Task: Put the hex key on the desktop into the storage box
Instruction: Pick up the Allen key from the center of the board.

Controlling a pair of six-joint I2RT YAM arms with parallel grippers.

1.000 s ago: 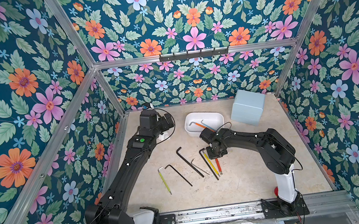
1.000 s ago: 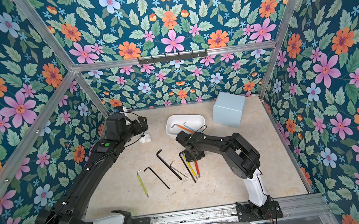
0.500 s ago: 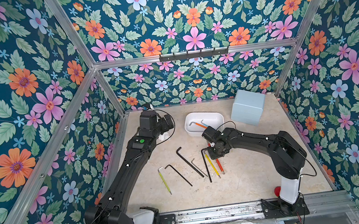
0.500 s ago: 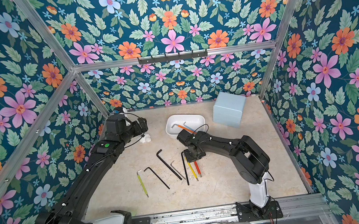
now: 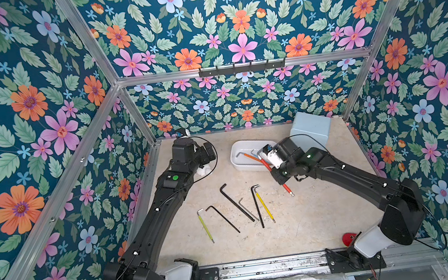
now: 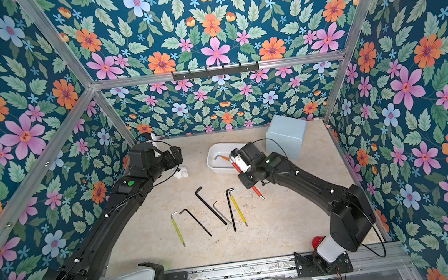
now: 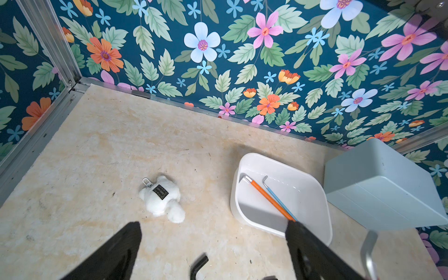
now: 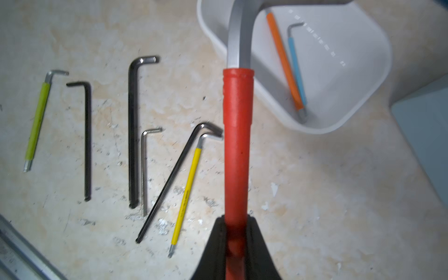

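Beside the storage box: right hand hangs just off the near wall of the storage box, clamped on the red hex key.
Grip: both black fingers pinch the red sleeve partway along its length; the bare bent end points toward the box, the ball tip trails behind the hand over the desk.
Key versus box: in both top views the key slants across the box's near rim, its bend roughly above the rim, not yet inside.
Already inside: an orange key and a blue key lie side by side on the box floor.
Left hand: fingers spread wide and empty, parked away from the box near a white plush toy.
Risk, rim: if released now, I judge the long key could land across the wall and tip back onto the desk.
Risk, slip: the round sleeve may swivel between the fingers.
Risk, box: the trailing tip or wrist could nudge the light box.
Waiting: six keys lie on the desk, well short of the box.
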